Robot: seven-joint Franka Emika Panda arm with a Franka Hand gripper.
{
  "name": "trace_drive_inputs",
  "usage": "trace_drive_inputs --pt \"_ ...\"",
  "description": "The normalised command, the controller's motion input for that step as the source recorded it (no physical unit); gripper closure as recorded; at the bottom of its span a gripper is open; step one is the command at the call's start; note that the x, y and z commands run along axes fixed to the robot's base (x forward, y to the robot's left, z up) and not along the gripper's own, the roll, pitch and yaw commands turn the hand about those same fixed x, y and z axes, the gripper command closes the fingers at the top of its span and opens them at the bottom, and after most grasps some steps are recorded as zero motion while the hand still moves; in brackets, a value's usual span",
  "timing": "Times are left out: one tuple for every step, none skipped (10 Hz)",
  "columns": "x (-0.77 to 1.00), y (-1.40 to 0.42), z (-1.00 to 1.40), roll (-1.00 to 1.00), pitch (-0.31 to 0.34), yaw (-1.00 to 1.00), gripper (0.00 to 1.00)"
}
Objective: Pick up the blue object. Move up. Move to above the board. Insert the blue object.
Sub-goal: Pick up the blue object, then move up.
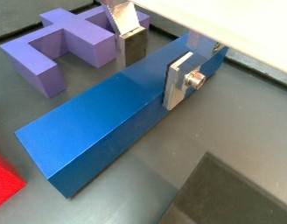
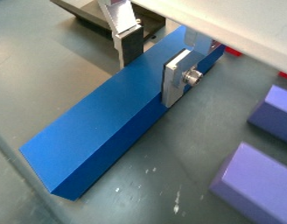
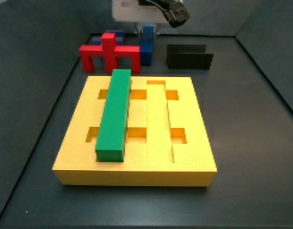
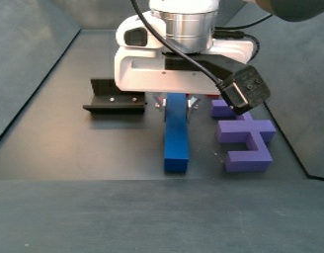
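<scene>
The blue object (image 1: 99,131) is a long blue bar lying flat on the dark floor; it shows in both wrist views (image 2: 99,131) and in both side views (image 3: 146,40) (image 4: 174,138). My gripper (image 1: 156,66) is down over the middle of it, also seen in the wrist view (image 2: 153,63) and the side view (image 4: 178,99). One finger's dark pad (image 1: 132,48) meets the bar's far side. The other finger's silver plate (image 1: 181,80) lies against its near side. The yellow board (image 3: 191,134) lies apart at the front, with a green bar (image 3: 115,112) in one groove.
A purple cross-shaped block (image 1: 64,48) (image 4: 244,143) lies right beside the blue bar. A red block (image 3: 107,54) stands behind the board. The dark fixture (image 3: 188,56) (image 4: 119,99) stands on the bar's other side. Grey walls enclose the floor.
</scene>
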Motion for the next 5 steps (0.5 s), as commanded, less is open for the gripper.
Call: trace_drive_inputs --pt "0.0 0.0 0.0 0.0 0.0 0.0 1.0" --pt "0.0 0.0 0.0 0.0 0.0 0.0 1.0" --pt "0.0 0.0 0.0 0.0 0.0 0.0 1.0" --pt "0.0 0.0 0.83 0.0 0.0 0.0 1.0" --pt "-0.09 0.01 0.78 -0.01 0.048 0.07 1.0"
